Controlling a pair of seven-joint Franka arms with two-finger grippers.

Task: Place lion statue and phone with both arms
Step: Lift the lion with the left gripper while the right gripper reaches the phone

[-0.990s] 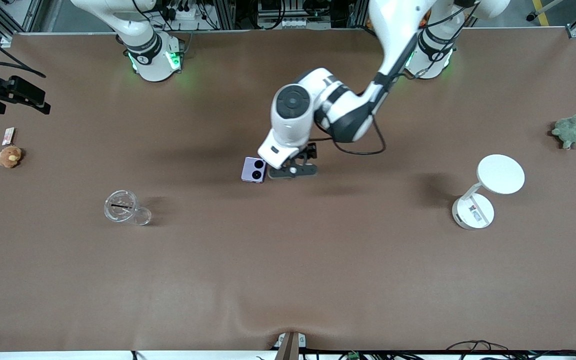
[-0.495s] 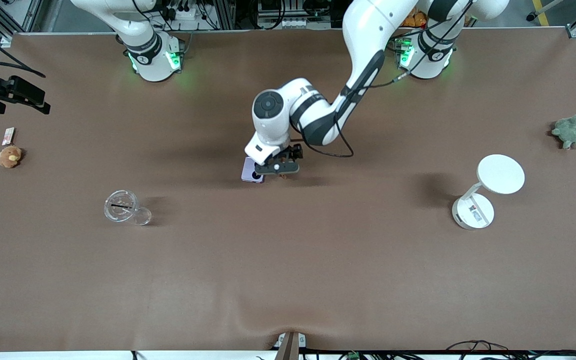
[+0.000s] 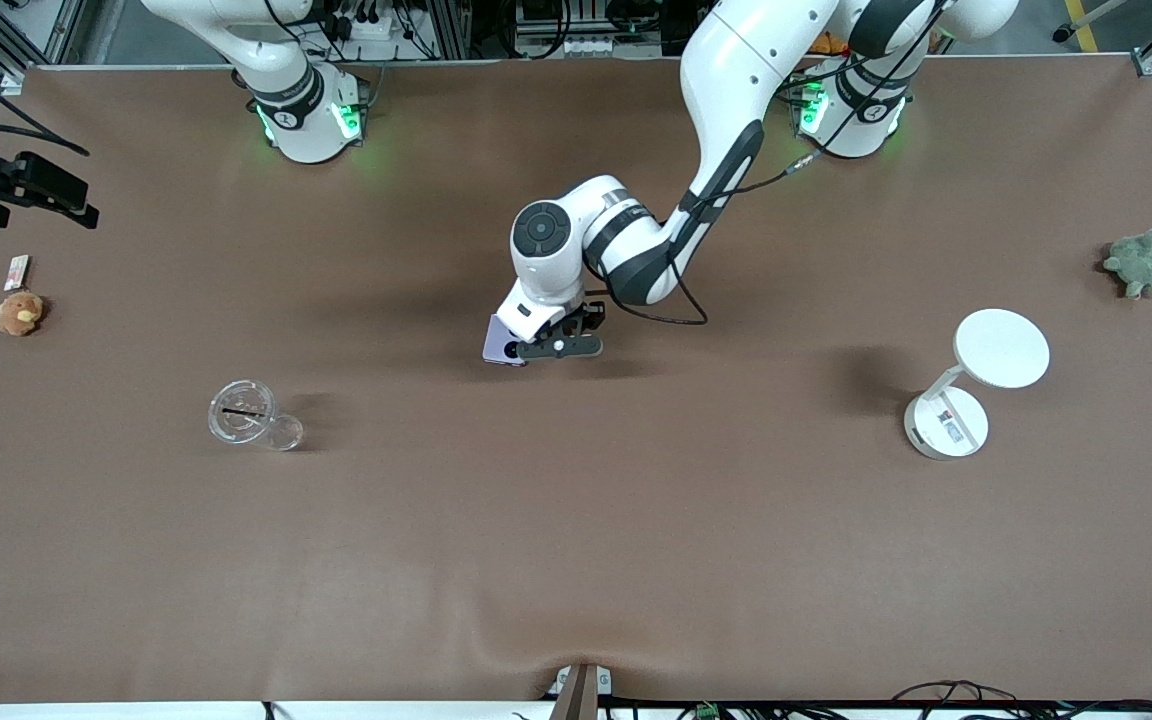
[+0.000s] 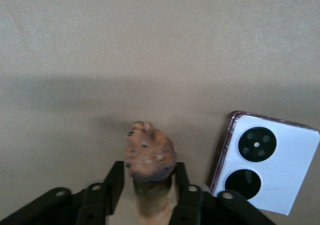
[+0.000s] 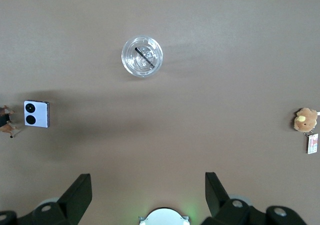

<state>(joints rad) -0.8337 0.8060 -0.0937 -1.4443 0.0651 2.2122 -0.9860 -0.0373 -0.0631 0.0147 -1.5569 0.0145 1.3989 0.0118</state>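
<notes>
Reddish-brown and knobbly, the lion statue (image 4: 149,155) is sitting clenched between the black fingers (image 4: 114,182) of my left gripper (image 4: 148,187), its darker head end poking up past the fingertips. A moment ago these jaws were standing wide; they are now closing down on the figurine, so I judge that the pickup step is being completed and the lift is still to come. My left gripper (image 3: 558,346) is working low over the middle of the brown table (image 3: 576,560), the arm reaching in from its base. Just beside the statue, apart from it by a narrow strip of table, the lavender phone (image 4: 263,162) is lying flat with its two black camera circles facing up; in the front view my wrist is covering most of the phone (image 3: 496,345). It is untouched, so half of the task is still waiting. My right gripper (image 5: 148,195) is waiting high near its own base, jaws spread and holding nothing, looking down on the phone (image 5: 36,114). Toward the right arm's end, a clear, tall glass and an orange-brown plush toy (image 3: 19,313) are resting; toward the left arm's end, a white round-topped stand (image 3: 976,375) and a green plush toy (image 3: 1140,263) are sitting, all well apart from my grip.
</notes>
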